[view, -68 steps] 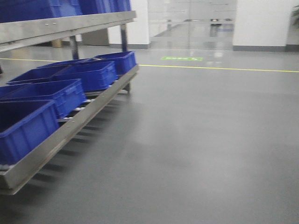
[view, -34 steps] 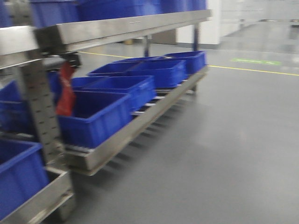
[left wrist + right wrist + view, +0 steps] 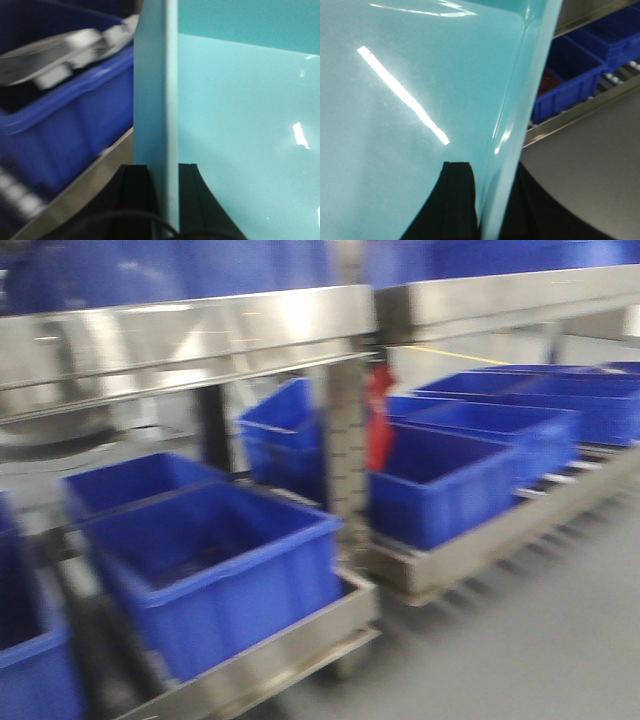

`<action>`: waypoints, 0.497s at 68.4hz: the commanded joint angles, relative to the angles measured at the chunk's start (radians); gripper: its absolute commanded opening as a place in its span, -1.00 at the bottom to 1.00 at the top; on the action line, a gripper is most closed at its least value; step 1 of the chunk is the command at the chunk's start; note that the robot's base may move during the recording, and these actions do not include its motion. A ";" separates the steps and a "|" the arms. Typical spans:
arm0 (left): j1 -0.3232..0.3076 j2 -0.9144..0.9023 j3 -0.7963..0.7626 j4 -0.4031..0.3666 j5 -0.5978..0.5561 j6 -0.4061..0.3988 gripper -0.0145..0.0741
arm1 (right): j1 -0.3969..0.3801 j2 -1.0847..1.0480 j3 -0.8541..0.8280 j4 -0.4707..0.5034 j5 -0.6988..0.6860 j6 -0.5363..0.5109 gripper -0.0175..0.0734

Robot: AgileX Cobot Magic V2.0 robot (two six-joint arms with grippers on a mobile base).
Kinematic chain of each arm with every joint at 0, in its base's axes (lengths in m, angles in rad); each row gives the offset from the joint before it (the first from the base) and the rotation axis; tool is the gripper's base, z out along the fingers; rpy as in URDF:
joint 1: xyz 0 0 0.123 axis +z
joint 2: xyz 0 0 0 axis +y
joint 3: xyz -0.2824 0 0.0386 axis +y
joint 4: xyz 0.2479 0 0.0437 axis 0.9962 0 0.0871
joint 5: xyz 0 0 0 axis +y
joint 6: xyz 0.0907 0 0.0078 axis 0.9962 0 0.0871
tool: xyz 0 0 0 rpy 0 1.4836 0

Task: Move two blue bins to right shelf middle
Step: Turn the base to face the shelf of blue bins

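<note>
The left claw [image 3: 162,172] is clamping the thin upright wall of a pale blue-green bin [image 3: 240,125], one black finger [image 3: 135,180] pressing on each side of it. The right claw [image 3: 492,200] is pinching a glossy pale wall [image 3: 395,100] of the same colour in the same way, with dark fingers [image 3: 457,185] lying against both faces. Whether the two claws are sharing one bin cannot be told.

Just beyond the left claw, a dark blue bin [image 3: 65,125] is sitting on a metal rail [image 3: 75,195]. Past the right claw, more dark blue bins [image 3: 570,75] are resting on a low roller shelf [image 3: 575,112] above the grey floor [image 3: 590,150].

The front view is blurring. A steel rack is filling it, its upright post [image 3: 345,490] standing in the middle under a shiny crossbeam [image 3: 200,340]. A large blue bin [image 3: 220,570] is sitting on the bottom level left of the post, another blue bin [image 3: 440,490] to its right, and a red tag [image 3: 380,430] is hanging just beside the post.
</note>
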 commanded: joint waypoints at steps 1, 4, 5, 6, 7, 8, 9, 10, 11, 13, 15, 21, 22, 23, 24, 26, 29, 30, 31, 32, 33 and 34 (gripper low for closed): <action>-0.008 -0.017 -0.011 -0.062 -0.090 -0.017 -0.92 | 0.002 -0.008 -0.011 0.020 -0.031 -0.030 -0.95; -0.008 -0.017 -0.011 -0.062 -0.090 -0.017 -0.92 | 0.002 -0.008 -0.011 0.020 -0.031 -0.030 -0.95; -0.008 -0.017 -0.011 -0.062 -0.090 -0.017 -0.92 | 0.002 -0.008 -0.011 0.020 -0.031 -0.030 -0.95; -0.008 -0.017 -0.011 -0.062 -0.090 -0.017 -0.92 | 0.002 -0.008 -0.011 0.020 -0.031 -0.030 -0.95; -0.008 -0.017 -0.011 -0.062 -0.090 -0.017 -0.92 | 0.002 -0.008 -0.011 0.020 -0.031 -0.030 -0.95; -0.008 -0.017 -0.011 -0.062 -0.090 -0.017 -0.92 | 0.002 -0.008 -0.011 0.020 -0.031 -0.030 -0.95; -0.008 -0.017 -0.011 -0.062 -0.090 -0.017 -0.92 | 0.002 -0.008 -0.011 0.020 -0.031 -0.030 -0.95; -0.008 -0.017 -0.011 -0.062 -0.090 -0.017 -0.92 | 0.002 -0.008 -0.011 0.020 -0.031 -0.030 -0.95; -0.008 -0.017 -0.011 -0.062 -0.090 -0.017 -0.92 | 0.002 -0.008 -0.011 0.020 -0.031 -0.030 -0.95; -0.008 -0.017 -0.011 -0.062 -0.090 -0.017 -0.92 | 0.002 -0.008 -0.011 0.020 -0.031 -0.030 -0.95; -0.008 -0.017 -0.011 -0.062 -0.090 -0.017 -0.92 | 0.002 -0.008 -0.011 0.020 -0.031 -0.030 -0.95; -0.008 -0.017 -0.011 -0.062 -0.090 -0.017 -0.92 | 0.002 -0.008 -0.011 0.020 -0.031 -0.030 -0.95; -0.008 -0.017 -0.011 -0.062 -0.090 -0.017 -0.92 | 0.002 -0.008 -0.011 0.020 -0.031 -0.030 -0.95; -0.008 -0.017 -0.011 -0.062 -0.090 -0.017 -0.92 | 0.002 -0.008 -0.011 0.020 -0.031 -0.030 -0.95; -0.008 -0.017 -0.011 -0.062 -0.090 -0.017 -0.92 | 0.002 -0.008 -0.011 0.020 -0.031 -0.030 -0.95; -0.008 -0.017 -0.011 -0.062 -0.090 -0.017 -0.92 | 0.002 -0.008 -0.011 0.020 -0.031 -0.030 -0.95; -0.008 -0.017 -0.011 -0.062 -0.090 -0.017 -0.92 | 0.002 -0.008 -0.011 0.020 -0.031 -0.030 -0.95; -0.008 -0.017 -0.011 -0.062 -0.090 -0.017 -0.92 | 0.002 -0.008 -0.011 0.020 -0.031 -0.030 -0.95; -0.008 -0.017 -0.011 -0.062 -0.090 -0.017 -0.92 | 0.002 -0.008 -0.011 0.020 -0.031 -0.030 -0.95; -0.008 -0.017 -0.011 -0.062 -0.090 -0.017 -0.92 | 0.002 -0.008 -0.011 0.020 -0.031 -0.030 -0.95; -0.008 -0.017 -0.011 -0.062 -0.090 -0.017 -0.92 | 0.002 -0.008 -0.011 0.020 -0.031 -0.030 -0.95; -0.008 -0.017 -0.011 -0.062 -0.090 -0.017 -0.92 | 0.002 -0.008 -0.011 0.020 -0.031 -0.030 -0.95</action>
